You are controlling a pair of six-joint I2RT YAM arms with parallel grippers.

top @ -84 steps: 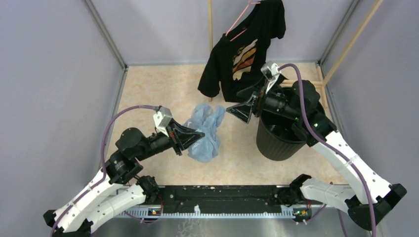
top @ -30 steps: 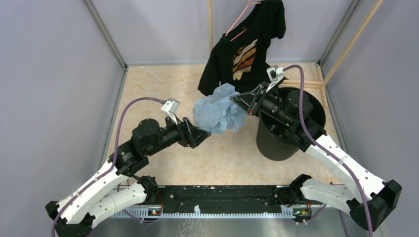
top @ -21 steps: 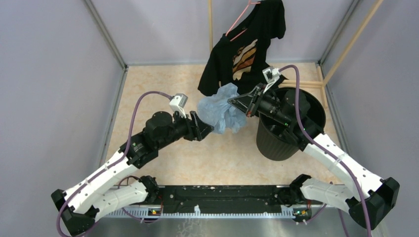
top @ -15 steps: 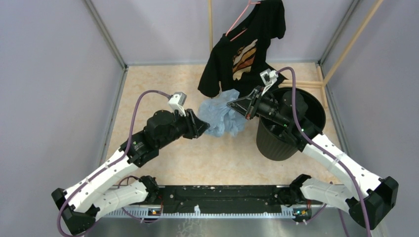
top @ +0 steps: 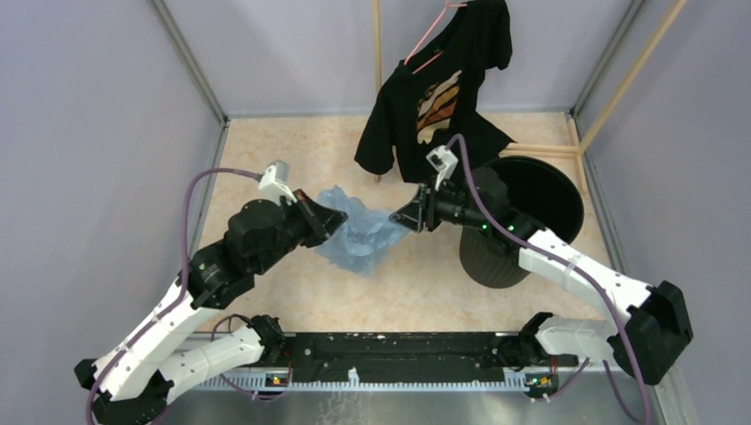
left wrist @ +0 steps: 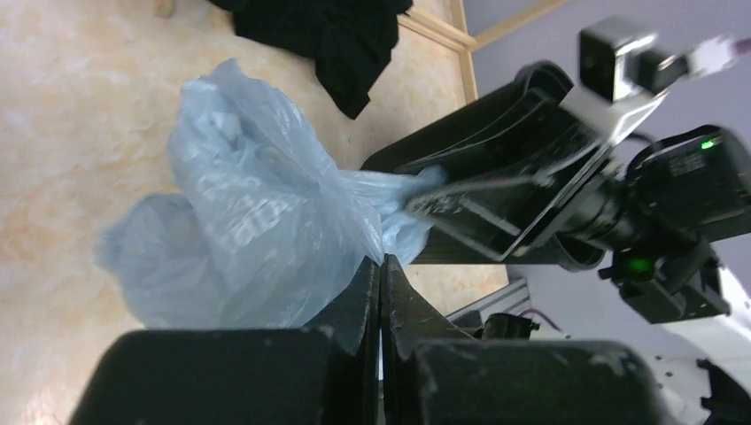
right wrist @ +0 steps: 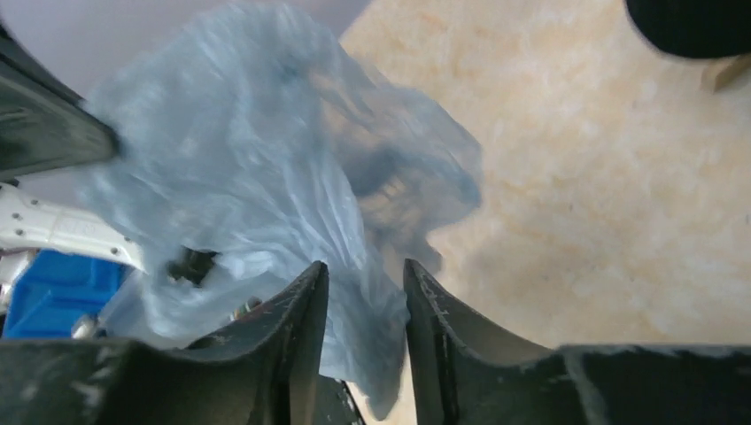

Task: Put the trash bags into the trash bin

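Since half a second ago the trash bag point(top: 359, 232) has been pulled back down and away from the trash bin point(top: 542, 188), so it's now stretched out low over the table, left of the bin and not in it. It's pinched tight in the left gripper point(top: 329, 218) and caught between the nearly closed fingers of the right gripper point(top: 409, 218). Looks like it's being spread out first, so nothing's been binned yet.

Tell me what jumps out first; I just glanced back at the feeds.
A crumpled pale blue bag is stretched mid-table between the jaws of the left arm and the right arm. The black bin stands to its right, and a black T-shirt hangs at the back.
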